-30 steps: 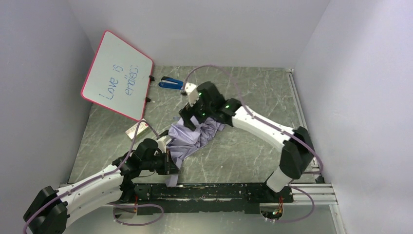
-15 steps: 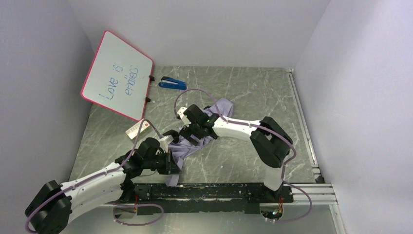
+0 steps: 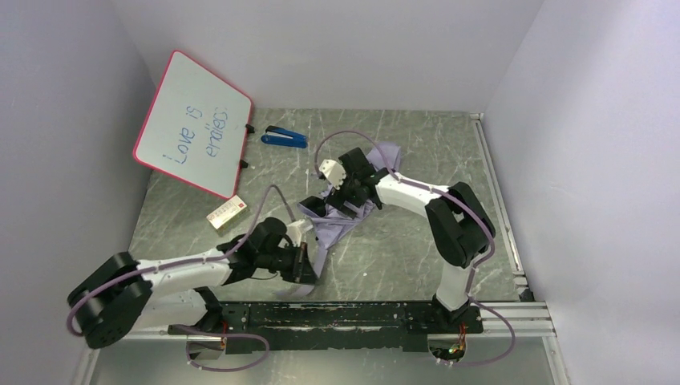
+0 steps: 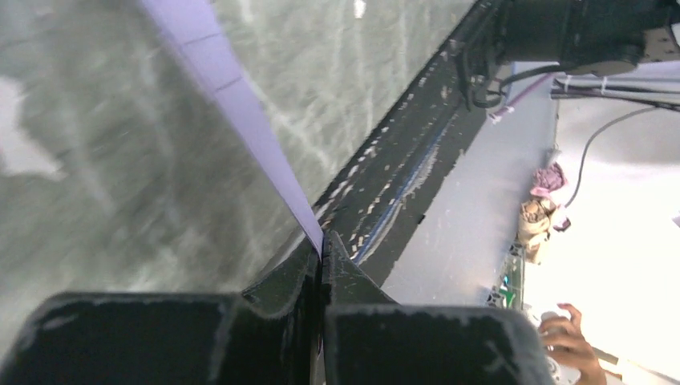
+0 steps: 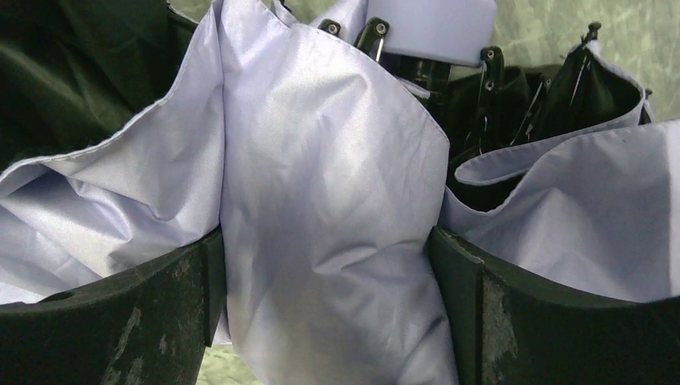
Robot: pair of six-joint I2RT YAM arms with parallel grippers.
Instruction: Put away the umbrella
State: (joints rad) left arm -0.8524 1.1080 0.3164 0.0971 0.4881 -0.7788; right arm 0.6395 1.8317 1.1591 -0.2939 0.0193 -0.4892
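Left gripper (image 3: 307, 261): low over the near part of the table (image 3: 417, 257), jaws fully closed. In the left wrist view they pinch a thin lilac strip (image 4: 240, 120) that runs taut away from the tips (image 4: 322, 241). I cannot tell whether it is the canopy's edge or a tie strap.

The umbrella (image 3: 335, 228): it lies collapsed and crumpled mid-table between the two grippers, with more canopy showing beyond the right arm. It is not yet bundled.

Right gripper (image 3: 333, 207): set down into the canopy, jaws wide apart, a thick lilac fold (image 5: 329, 208) filling the gap between them (image 5: 325, 305). I cannot confirm a firm grip.

Handling, in my judgement: the load is light, and the fabric is soft and slippery, so it will slide and give no shape. The thin ribs (image 5: 489, 88) look easily bent. A hold on cloth only drags cloth. I would take the rigid core near the pale block (image 5: 433, 24), probably the handle, and gather the folds round it.
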